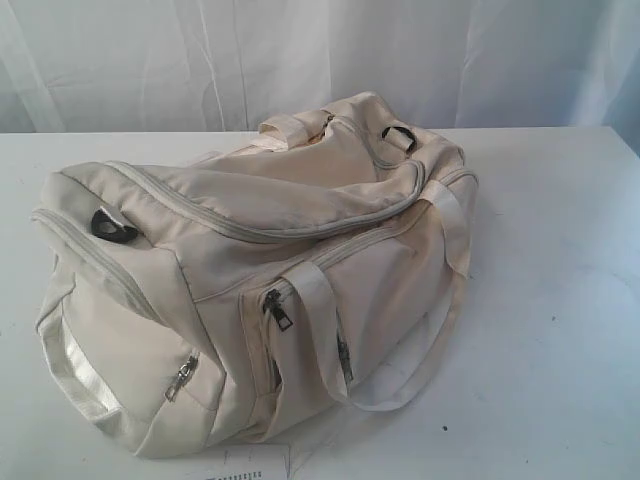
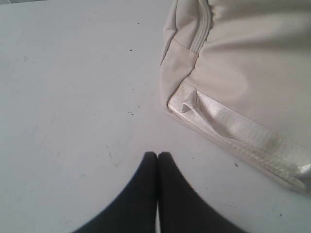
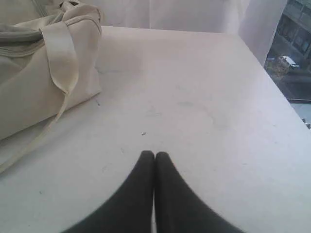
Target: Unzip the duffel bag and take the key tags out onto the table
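Observation:
The cream-beige duffel bag (image 1: 260, 270) lies across the white table (image 1: 560, 300), its long top zipper (image 1: 300, 228) closed and dark pulls showing on the side pockets (image 1: 277, 310). No key tags show in any view. My left gripper (image 2: 157, 154) is shut and empty over bare table, a short way from the bag's end (image 2: 233, 73) with its shiny webbing strip (image 2: 243, 131). My right gripper (image 3: 155, 154) is shut and empty too, apart from the bag's other end (image 3: 43, 73), where a webbing handle (image 3: 60, 58) hangs down. Neither arm shows in the exterior view.
White curtains (image 1: 320, 60) hang behind the table. The table's far edge and corner (image 3: 243, 39) show in the right wrist view, with a window (image 3: 291, 53) beyond. A white paper label (image 1: 255, 465) lies by the bag's near side. Small dark specks (image 2: 130, 50) dot the tabletop.

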You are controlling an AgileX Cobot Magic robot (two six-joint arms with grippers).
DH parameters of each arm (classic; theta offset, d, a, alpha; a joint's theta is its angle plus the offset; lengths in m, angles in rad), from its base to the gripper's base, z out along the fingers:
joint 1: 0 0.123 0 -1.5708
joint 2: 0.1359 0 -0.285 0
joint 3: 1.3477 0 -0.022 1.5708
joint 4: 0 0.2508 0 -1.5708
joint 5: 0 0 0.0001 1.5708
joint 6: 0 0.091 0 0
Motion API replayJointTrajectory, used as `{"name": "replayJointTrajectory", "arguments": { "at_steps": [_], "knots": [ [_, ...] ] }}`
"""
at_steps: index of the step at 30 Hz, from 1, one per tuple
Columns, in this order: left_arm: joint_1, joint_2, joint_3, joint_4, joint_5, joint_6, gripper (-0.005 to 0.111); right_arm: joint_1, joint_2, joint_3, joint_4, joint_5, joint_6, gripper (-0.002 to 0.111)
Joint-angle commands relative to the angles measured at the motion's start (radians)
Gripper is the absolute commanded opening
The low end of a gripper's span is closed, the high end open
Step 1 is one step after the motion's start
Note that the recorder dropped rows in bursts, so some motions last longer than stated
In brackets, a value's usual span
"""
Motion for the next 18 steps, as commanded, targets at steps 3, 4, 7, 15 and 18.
{"name": "replayJointTrajectory", "arguments": {
  "at_steps": [3,4,7,15,18],
  "knots": [
    [-0.006,-0.005,0.004,0.001,-0.002,-0.009,0.000,-0.002,-0.006,-0.003,-0.139,-0.201,-0.009,0.000],
    [-0.006,-0.005,0.004,0.001,-0.002,-0.009,0.000,-0.002,-0.006,-0.003,-0.148,-0.274,-0.009,0.000],
    [-0.006,-0.005,0.004,0.001,-0.002,-0.009,0.000,-0.002,-0.006,-0.003,-0.148,-0.508,-0.003,0.000],
    [-0.005,-0.005,0.004,-0.025,-0.127,-0.024,0.000,0.000,-0.006,-0.003,-0.047,-1.183,0.285,0.000],
    [-0.005,-0.005,0.004,-0.262,-0.384,-0.235,0.000,0.000,-0.006,-0.066,0.003,-1.078,0.726,0.000]
  ]
}}
